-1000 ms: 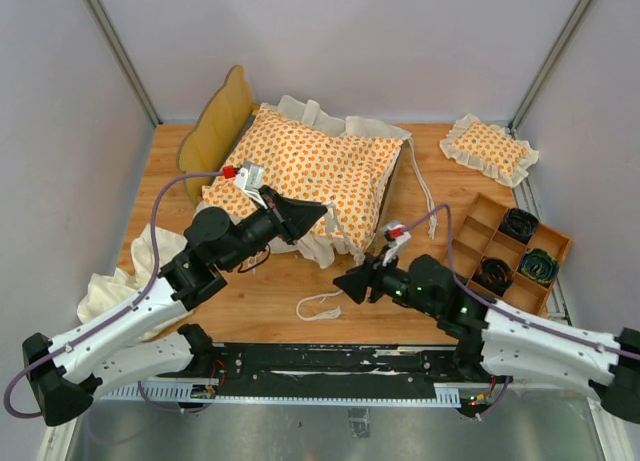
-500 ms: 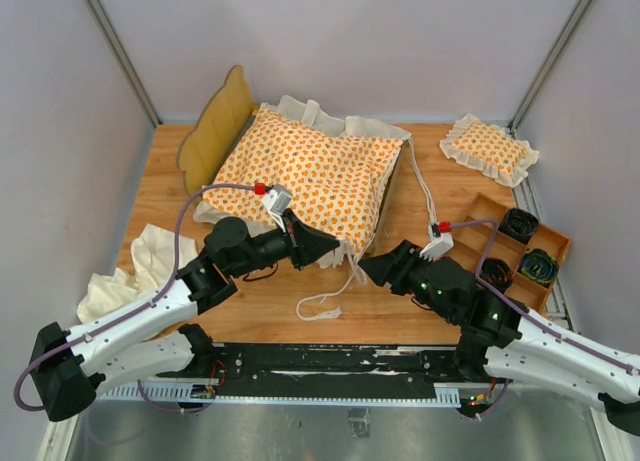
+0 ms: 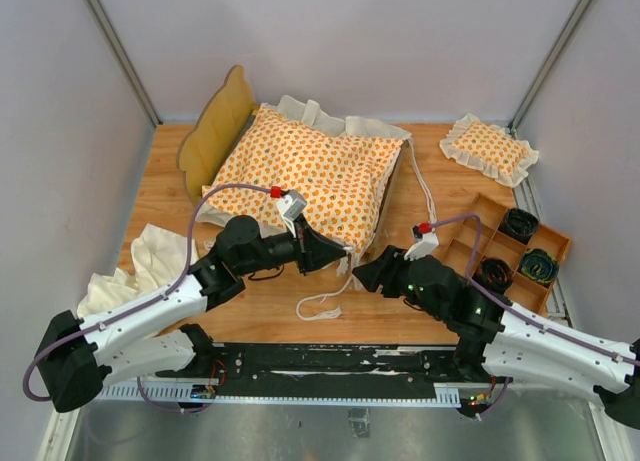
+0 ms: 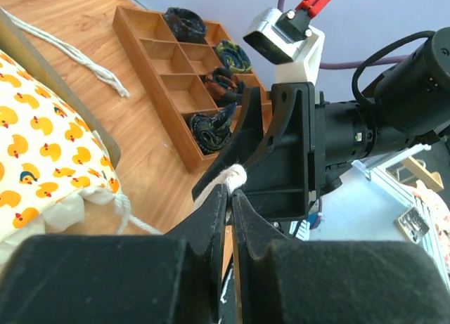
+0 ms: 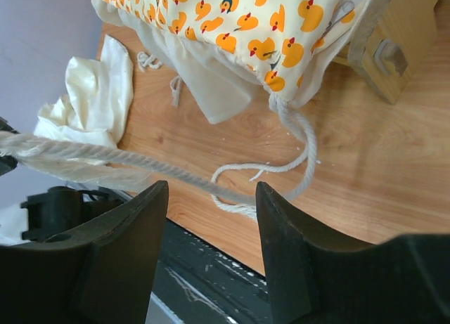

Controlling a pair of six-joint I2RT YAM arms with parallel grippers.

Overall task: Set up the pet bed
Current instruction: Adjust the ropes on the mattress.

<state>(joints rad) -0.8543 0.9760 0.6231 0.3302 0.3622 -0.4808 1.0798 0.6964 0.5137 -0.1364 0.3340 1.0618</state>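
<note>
The pet bed's light-wood frame (image 3: 222,119) stands at the back left, with the orange-patterned cushion (image 3: 310,171) lying on it. From the cushion's near corner a white tie string (image 4: 230,177) runs to my left gripper (image 4: 230,190), which is shut on the string's end. My right gripper (image 3: 360,274) faces it from the right, open. In the right wrist view the slack string (image 5: 169,171) passes between that gripper's (image 5: 211,192) spread fingers without being pinched. Another tie string (image 3: 320,306) lies looped on the table below the cushion.
A small ruffled pillow (image 3: 490,148) lies at the back right. A wooden compartment tray (image 3: 484,214) holding dark rolled items sits at the right. A plain cream cloth (image 3: 130,271) is bunched at the left edge.
My left gripper has moved right and toward the front, bringing the tie string's end back toward the cushion's corner. My right gripper turned and now sits just right of it.
</note>
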